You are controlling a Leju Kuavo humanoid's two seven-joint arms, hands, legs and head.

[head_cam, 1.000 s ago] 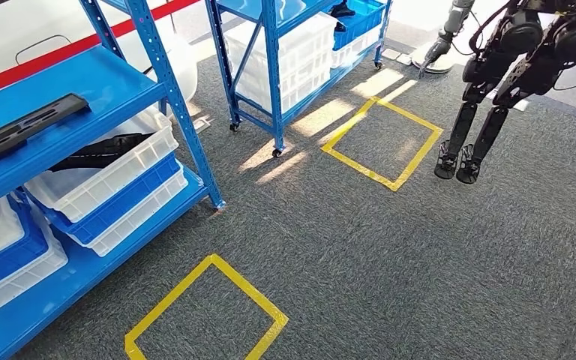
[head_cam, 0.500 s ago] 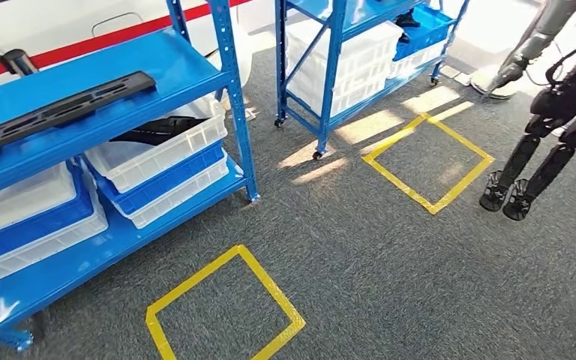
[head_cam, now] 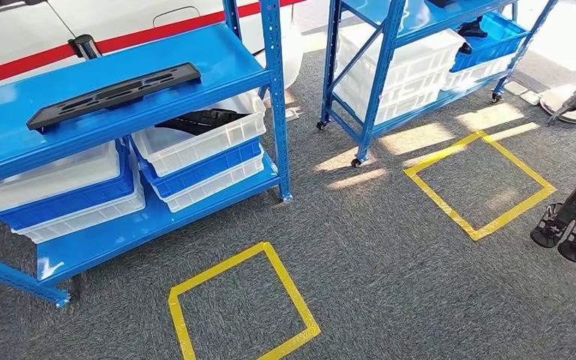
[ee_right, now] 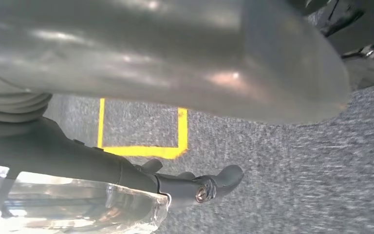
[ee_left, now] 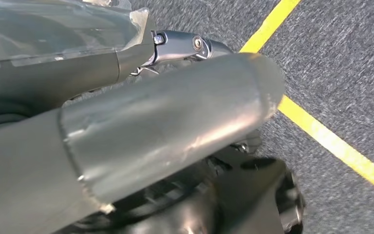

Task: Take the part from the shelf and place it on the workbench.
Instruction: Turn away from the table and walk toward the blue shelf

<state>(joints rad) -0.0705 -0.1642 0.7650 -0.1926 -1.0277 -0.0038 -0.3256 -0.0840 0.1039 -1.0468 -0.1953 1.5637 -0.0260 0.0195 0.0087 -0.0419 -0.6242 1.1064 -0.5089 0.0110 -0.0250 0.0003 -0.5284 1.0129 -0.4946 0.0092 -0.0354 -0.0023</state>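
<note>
A long flat black part (head_cam: 116, 94) lies on the top level of the near blue shelf (head_cam: 225, 56), at the upper left of the head view. A second black part (head_cam: 202, 118) rests in the white bin (head_cam: 210, 139) one level below. My left hand (ee_left: 175, 117) hangs over grey carpet beside a yellow tape line, its fingers extended and holding nothing. My right hand (ee_right: 190, 97) also hangs above the carpet, its dark fingers (ee_right: 209, 185) stretched out with nothing in them.
White and blue bins (head_cam: 67, 195) fill the lower shelf levels. A second blue shelf (head_cam: 379, 75) on casters stands behind to the right. Two yellow taped squares (head_cam: 240, 307) (head_cam: 480, 184) mark the carpet. Another robot's legs (head_cam: 570, 225) stand at the right edge.
The camera has turned: the whole scene has slid to the right, bringing the near shelf and its black part more into the middle of the view.
</note>
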